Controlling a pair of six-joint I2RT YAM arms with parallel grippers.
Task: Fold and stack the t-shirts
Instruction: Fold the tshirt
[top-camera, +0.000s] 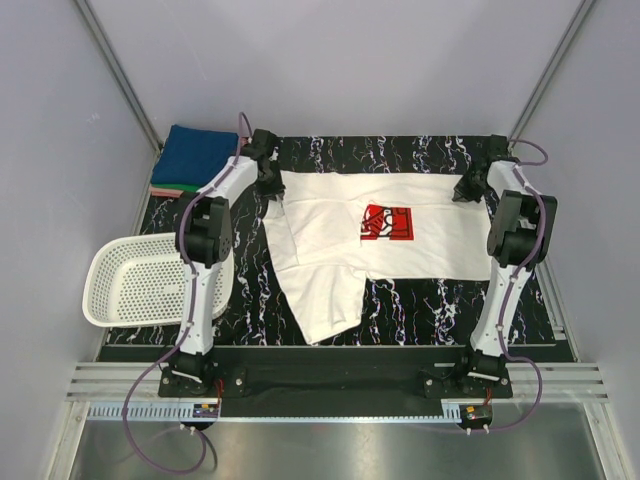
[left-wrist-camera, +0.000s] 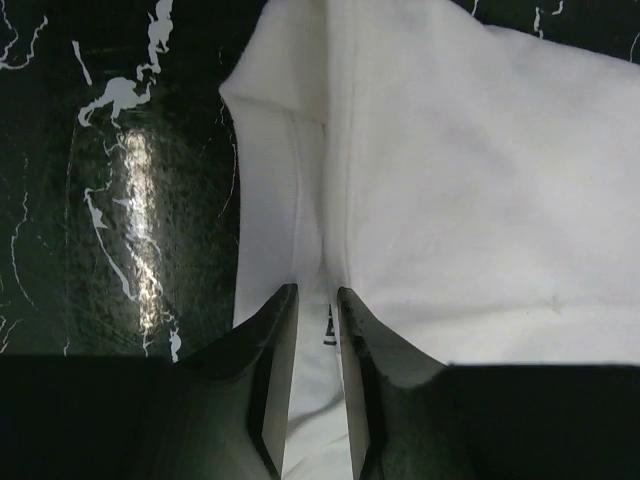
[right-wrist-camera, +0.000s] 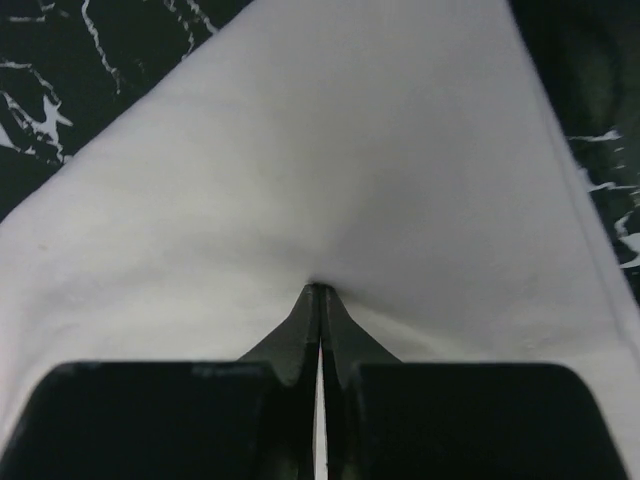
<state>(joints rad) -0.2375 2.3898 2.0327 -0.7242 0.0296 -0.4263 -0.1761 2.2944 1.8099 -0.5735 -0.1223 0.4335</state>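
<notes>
Subject: white cloth t-shirt with a red rectangular chest print, lying open and mostly flat on the black white-veined table mat, between the two arms.
Lie of the cloth: the long axis runs left to right across the table. The far edge spans from one gripper to the other, and a lobe of cloth trails toward the near left.
Left gripper: at the far-left corner of the shirt. In the wrist view the jaws stand narrow on either side of a raised ridge of white cloth and appear to be pinching it.
Right gripper: at the far-right edge. The jaws are clenched tight on a pucker of the same cloth, with creases radiating from the tips.
Governing relation: each arm holds its own end of the far edge, and the body of the shirt lies toward the arm bases. A fold would most likely draw that edge toward the near side, with both ends kept level.
Nearby: a folded stack of blue, green and pink t-shirts lies just beside the left gripper, at the far-left corner of the mat.
Also nearby: a white plastic mesh basket sits left of the left arm, apart from the cloth.
Obstruction: nothing lies on the shirt. The trailing near-left lobe may drag or bunch.
</notes>
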